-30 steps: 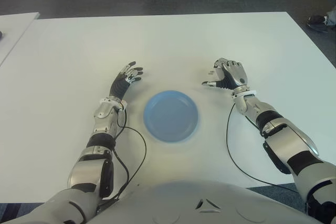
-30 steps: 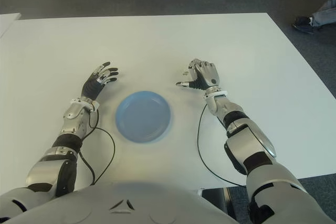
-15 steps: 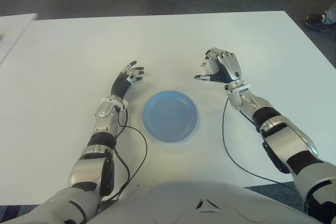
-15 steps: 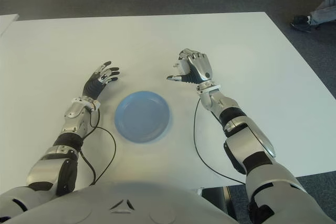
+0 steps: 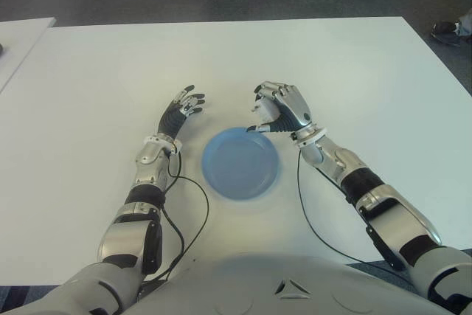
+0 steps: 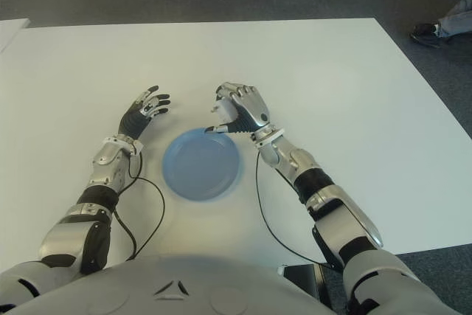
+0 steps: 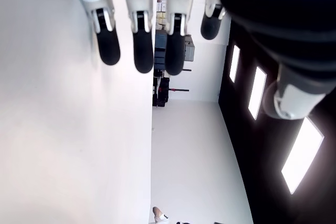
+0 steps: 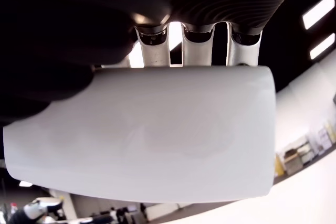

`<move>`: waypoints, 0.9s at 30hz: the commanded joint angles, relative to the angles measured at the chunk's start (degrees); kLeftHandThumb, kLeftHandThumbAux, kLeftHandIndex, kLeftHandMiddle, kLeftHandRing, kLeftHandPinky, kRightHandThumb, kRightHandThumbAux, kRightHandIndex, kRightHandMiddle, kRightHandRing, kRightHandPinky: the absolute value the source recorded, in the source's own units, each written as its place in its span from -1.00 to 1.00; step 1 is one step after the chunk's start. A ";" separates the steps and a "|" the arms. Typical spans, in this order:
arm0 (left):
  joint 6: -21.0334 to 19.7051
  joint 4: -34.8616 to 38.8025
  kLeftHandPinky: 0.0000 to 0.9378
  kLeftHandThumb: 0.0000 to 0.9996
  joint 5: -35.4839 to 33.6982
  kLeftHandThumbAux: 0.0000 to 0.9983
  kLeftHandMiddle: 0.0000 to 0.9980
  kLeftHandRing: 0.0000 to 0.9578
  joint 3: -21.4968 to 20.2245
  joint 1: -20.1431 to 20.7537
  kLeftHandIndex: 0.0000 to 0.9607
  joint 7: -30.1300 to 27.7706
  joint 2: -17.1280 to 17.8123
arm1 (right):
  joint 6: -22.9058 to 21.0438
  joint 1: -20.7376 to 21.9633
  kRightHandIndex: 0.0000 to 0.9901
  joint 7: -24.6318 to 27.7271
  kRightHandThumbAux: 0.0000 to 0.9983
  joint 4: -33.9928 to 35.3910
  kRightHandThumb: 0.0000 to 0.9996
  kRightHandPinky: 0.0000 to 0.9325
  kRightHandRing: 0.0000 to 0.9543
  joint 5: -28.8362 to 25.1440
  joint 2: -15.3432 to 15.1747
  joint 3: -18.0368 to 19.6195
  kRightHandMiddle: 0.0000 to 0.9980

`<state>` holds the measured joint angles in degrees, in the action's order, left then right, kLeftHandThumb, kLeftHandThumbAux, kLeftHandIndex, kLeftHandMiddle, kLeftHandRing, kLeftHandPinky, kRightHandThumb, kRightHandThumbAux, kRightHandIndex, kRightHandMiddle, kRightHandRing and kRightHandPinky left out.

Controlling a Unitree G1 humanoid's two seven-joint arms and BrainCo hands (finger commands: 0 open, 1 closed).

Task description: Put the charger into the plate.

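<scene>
You're holding the charger [image 8: 142, 135] in the right hand [image 5: 280, 108], fingers curling round it, at the plate [image 5: 240, 163] far rim. Rigid, smooth, prob light; grip flat sides. Left hand [image 5: 181, 112] idling w/ fingers spreading.

The charger [image 8: 142, 135] is seen as smooth white plastic with a soft satin sheen, held in the right hand [image 5: 280, 108], whose fingers [image 8: 202, 51] appear to be of bright metal under ribbed black rubber. The plate [image 5: 241, 162] is shown in smooth blue plastic, faintly glossy, on a matt white table [image 5: 332, 64]. The left hand [image 5: 181, 111] is tipped with matt black pads [image 7: 143, 51] on glossy white plastic.
</scene>
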<state>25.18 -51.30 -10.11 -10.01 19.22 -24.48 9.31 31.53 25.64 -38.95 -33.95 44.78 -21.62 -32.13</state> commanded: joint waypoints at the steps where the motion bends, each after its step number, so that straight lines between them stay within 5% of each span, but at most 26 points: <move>1: -1.38 -2.31 -0.52 -1.00 0.44 -0.08 -0.52 -0.51 0.58 -0.32 -0.80 -0.53 -0.48 | -2.46 -5.07 0.63 7.15 0.61 10.24 -0.31 0.90 0.87 -0.23 -0.19 0.73 0.79; 12: -1.10 -4.07 -0.53 -1.00 0.70 -0.10 -0.53 -0.52 0.62 0.80 -0.83 -0.30 -0.60 | -7.25 -12.21 0.59 23.67 0.65 26.13 -0.35 0.89 0.86 -1.06 0.96 0.77 0.77; 27: -0.98 -5.22 -0.50 -1.00 0.87 -0.10 -0.51 -0.49 0.50 1.65 -0.79 0.99 -1.18 | -5.92 -15.75 0.56 34.23 0.72 33.68 -0.38 0.91 0.85 -0.28 0.82 -0.29 0.77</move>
<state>25.81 -54.69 -10.01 -10.01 21.65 -24.32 8.89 25.13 10.56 -5.89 -0.58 44.06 -20.93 -32.05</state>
